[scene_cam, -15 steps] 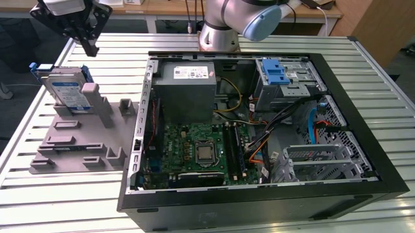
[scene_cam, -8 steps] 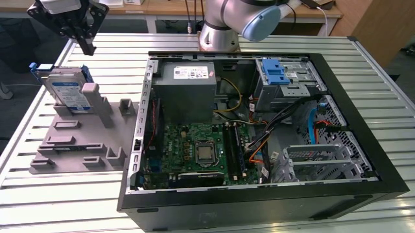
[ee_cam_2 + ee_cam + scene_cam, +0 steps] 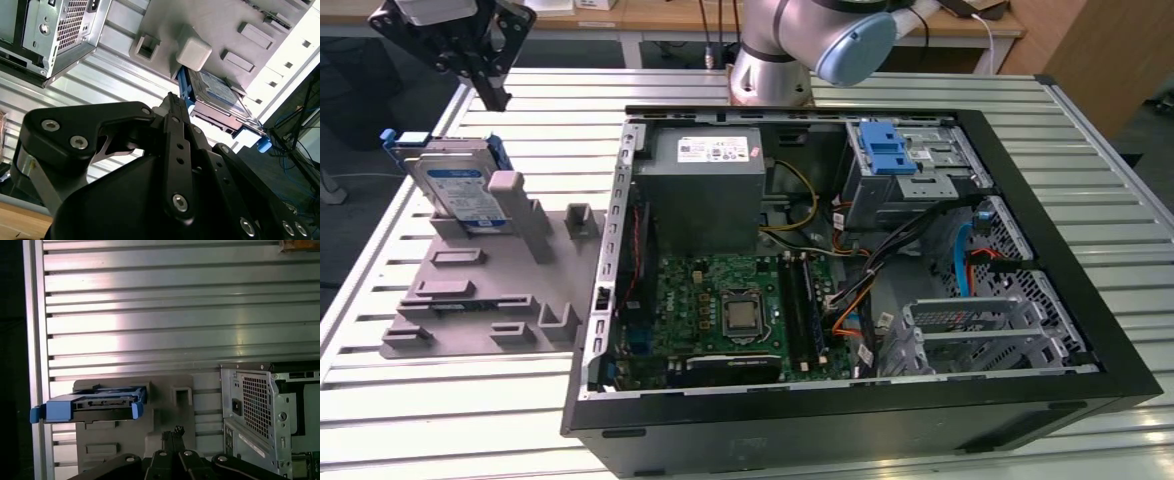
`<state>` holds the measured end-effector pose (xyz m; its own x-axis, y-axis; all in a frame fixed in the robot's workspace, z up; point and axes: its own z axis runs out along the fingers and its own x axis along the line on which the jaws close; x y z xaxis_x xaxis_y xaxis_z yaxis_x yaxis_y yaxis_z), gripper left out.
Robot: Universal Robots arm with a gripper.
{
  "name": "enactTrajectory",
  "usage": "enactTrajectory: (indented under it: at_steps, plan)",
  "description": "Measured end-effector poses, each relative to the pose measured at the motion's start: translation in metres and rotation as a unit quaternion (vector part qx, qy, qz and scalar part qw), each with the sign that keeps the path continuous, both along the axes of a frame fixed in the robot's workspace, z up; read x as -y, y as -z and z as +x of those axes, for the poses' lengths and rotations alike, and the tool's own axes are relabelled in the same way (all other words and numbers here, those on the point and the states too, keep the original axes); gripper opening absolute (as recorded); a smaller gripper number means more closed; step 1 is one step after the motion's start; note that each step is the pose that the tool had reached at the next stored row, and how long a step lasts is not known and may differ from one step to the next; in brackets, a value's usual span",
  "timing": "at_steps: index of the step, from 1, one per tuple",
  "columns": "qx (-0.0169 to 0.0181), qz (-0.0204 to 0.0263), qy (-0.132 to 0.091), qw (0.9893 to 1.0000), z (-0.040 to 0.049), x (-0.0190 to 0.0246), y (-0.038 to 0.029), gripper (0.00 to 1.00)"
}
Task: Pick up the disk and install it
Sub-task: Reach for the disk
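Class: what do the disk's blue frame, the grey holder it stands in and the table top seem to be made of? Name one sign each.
The frame of the disk: probably plastic, uniformly blue, smooth, moulded. The holder: likely plastic too, matt grey, with rounded blocks. The table: apparently aluminium, silvery ribbed slats with bright glare.

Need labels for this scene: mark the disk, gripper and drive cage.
disk (image 3: 463,190), exterior view, on its label
gripper (image 3: 495,98), exterior view, between its fingertips
drive cage (image 3: 887,150), exterior view, on its blue latch
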<state>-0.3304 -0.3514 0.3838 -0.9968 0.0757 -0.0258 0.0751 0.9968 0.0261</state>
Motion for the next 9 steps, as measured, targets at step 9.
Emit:
enactTrajectory:
  at_steps: [9]
  plan:
    - [0.0000,0.0000,0.000,1.0000,-0.0054,-0.0005,0.0003,0.11]
